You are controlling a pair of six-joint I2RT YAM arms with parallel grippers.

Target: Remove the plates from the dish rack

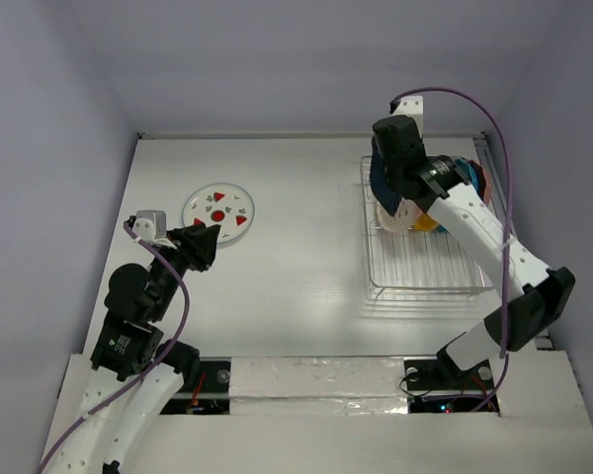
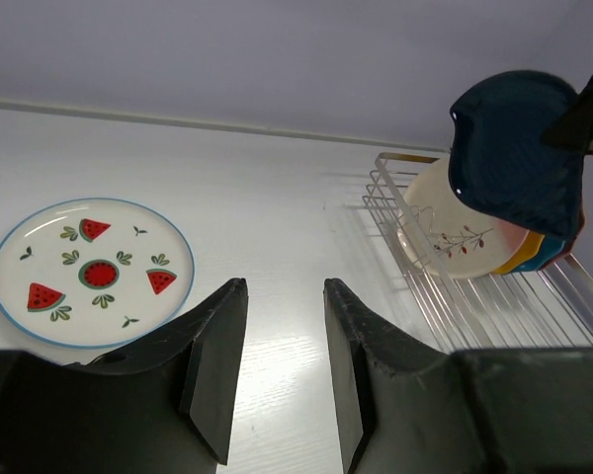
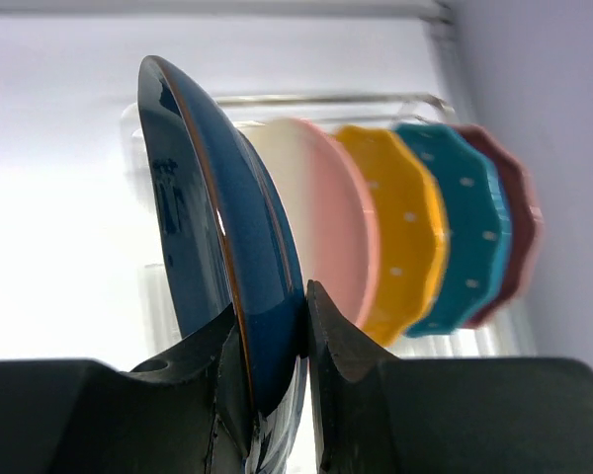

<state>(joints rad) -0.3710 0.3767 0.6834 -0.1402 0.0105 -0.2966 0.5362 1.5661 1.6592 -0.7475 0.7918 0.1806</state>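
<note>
The right arm stretches over the dish rack (image 1: 425,278), wrist bent down. Its right gripper (image 3: 274,318) is clamped on the rim of the navy plate (image 3: 203,217), which is held on edge above the rack's far end, seemingly clear of the wires. Racked just behind it are the cream-and-pink plate (image 3: 321,207), yellow plate (image 3: 407,217), teal plate (image 3: 466,217) and maroon plate (image 3: 521,217). Well left of the rack, the left arm is folded low, the left gripper (image 2: 285,286) parted and empty beside the flat watermelon plate (image 2: 92,272).

Bright, even overhead light; shadows soft. Glossy sheen on table (image 1: 316,296) beside dish rack (image 1: 425,272). Right wrist view backlit: navy plate (image 3: 193,217) carries a highlight streak, racked plates (image 3: 415,227) slightly soft.
</note>
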